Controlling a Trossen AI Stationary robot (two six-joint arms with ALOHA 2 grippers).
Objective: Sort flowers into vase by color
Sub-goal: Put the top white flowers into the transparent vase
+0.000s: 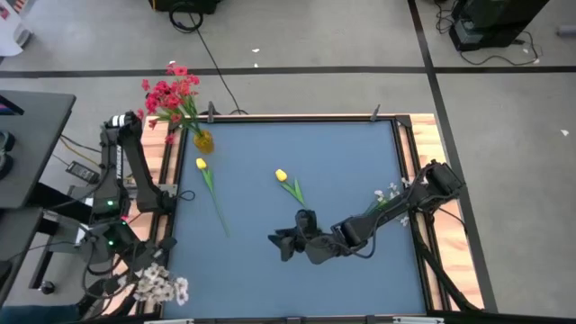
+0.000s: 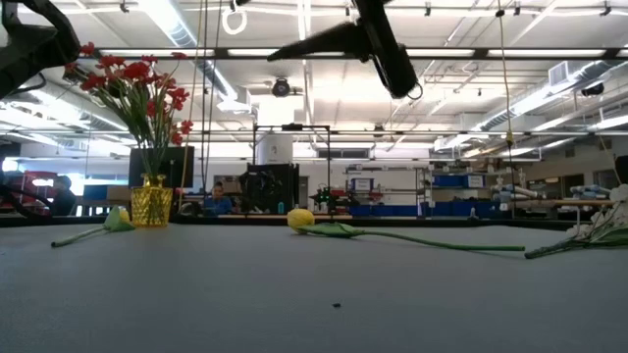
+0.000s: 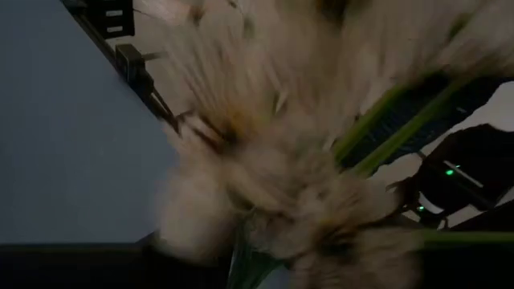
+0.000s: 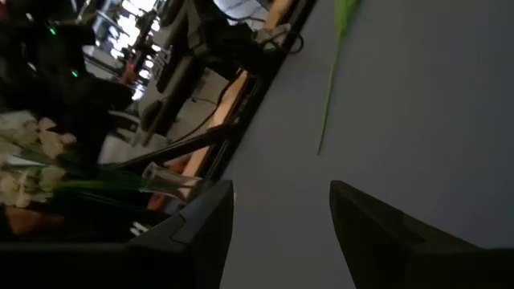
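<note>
Red flowers [image 1: 171,94] stand in a yellow vase [image 1: 203,140] at the table's far left corner. Two yellow tulips lie flat on the table, one near the left edge [image 1: 202,164] and one in the middle [image 1: 282,175]. A white spray [image 1: 387,195] lies at the right edge. More white flowers [image 1: 162,286] stand in a clear vase [image 4: 170,183] at the near left corner and fill the left wrist view [image 3: 281,160]. My right gripper [image 1: 286,243] hovers open, high above the table's middle [image 2: 373,44], holding nothing. My left arm [image 1: 135,180] stands along the left edge by the white flowers.
Wooden rails [image 1: 418,162] border the blue table [image 1: 342,153] on the left and right. Cables and equipment [image 1: 85,238] crowd the floor by the left arm. Bare blue surface lies between the tulips and the near edge.
</note>
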